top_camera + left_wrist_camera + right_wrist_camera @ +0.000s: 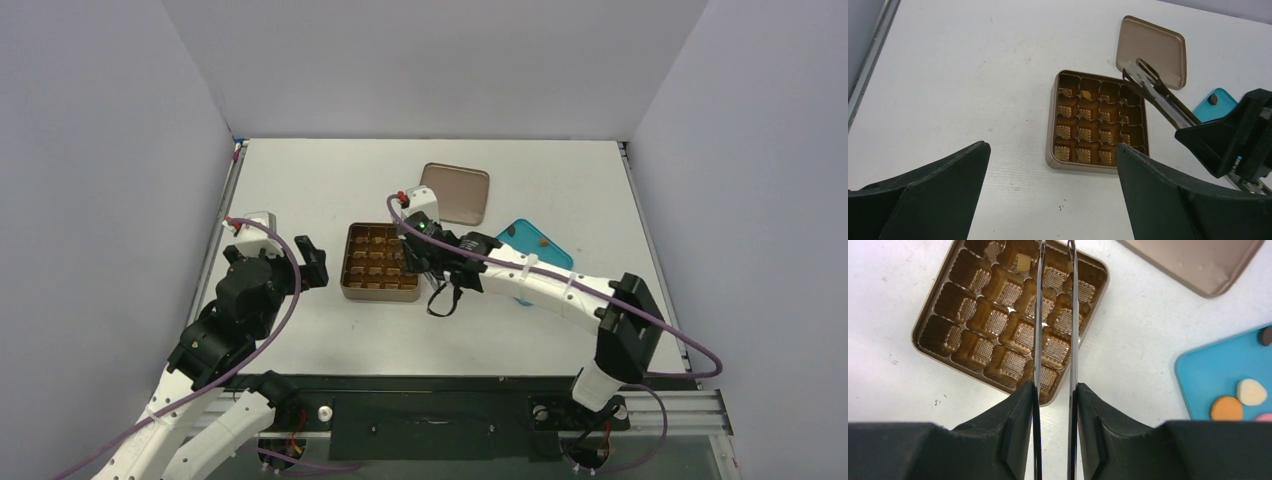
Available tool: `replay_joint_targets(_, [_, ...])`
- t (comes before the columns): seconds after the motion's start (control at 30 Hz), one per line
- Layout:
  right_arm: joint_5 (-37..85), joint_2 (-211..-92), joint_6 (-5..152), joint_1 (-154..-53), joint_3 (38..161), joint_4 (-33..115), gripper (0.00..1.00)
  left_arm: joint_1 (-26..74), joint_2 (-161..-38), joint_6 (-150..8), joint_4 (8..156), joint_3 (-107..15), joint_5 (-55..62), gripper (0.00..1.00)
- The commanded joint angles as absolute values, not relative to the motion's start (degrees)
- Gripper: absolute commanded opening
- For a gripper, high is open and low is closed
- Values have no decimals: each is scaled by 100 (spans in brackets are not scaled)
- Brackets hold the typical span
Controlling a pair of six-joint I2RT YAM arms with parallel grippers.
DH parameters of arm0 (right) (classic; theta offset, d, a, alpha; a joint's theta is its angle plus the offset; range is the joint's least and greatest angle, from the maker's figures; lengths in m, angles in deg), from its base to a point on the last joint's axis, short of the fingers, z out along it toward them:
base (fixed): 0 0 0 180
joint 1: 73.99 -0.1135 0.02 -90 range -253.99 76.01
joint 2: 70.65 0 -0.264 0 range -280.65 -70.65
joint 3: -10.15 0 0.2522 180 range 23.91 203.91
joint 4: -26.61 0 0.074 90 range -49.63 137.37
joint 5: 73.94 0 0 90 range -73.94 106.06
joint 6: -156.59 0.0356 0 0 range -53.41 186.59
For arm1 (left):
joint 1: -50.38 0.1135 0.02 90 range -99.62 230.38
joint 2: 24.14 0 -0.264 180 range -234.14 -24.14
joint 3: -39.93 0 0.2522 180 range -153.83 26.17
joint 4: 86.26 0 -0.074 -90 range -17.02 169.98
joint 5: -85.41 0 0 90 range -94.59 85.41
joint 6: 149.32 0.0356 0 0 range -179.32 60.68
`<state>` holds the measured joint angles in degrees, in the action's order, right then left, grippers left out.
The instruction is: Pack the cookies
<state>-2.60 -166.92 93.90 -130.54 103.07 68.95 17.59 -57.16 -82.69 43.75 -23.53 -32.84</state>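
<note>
The cookies lie on a teal plate [1213, 370]: an orange round [1226, 408], a cream piece [1252, 391], a pink one [1264, 417] at the frame edge and a dark brown bit [1265, 335]. One tan piece [1020, 262] sits in a far-row cell of the open gridded tin [350, 285]. My right gripper [1054, 386] is shut on metal tongs [1037, 315]. The tongs' blades stand slightly apart and reach over the tin's far cells, with nothing seen between them. My left gripper [1052, 146] hangs open and empty over the table, left of the tin.
The tin's lid [455, 193] lies flat behind the tin. The teal plate [545, 250] is right of the tin, partly under my right arm. Grey walls close in the table on three sides.
</note>
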Motion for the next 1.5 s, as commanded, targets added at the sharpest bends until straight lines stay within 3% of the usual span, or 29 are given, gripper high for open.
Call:
replay_joint_targets(0.0, [-675, -15874, 9567, -12930, 9854, 6706, 33, 1803, -5694, -8261, 4605, -2373, -3336, 97])
replay_joint_targets(0.67, [-1220, -13831, 10018, -11853, 8270, 8074, 35, 1877, -5636, -8260, 4632, -2362, -3234, 97])
replay_joint_targets(1.47, [-1015, -13221, 10549, -11361, 7177, 8076, 42, 1901, -5580, -8261, 4669, -2353, -3120, 97])
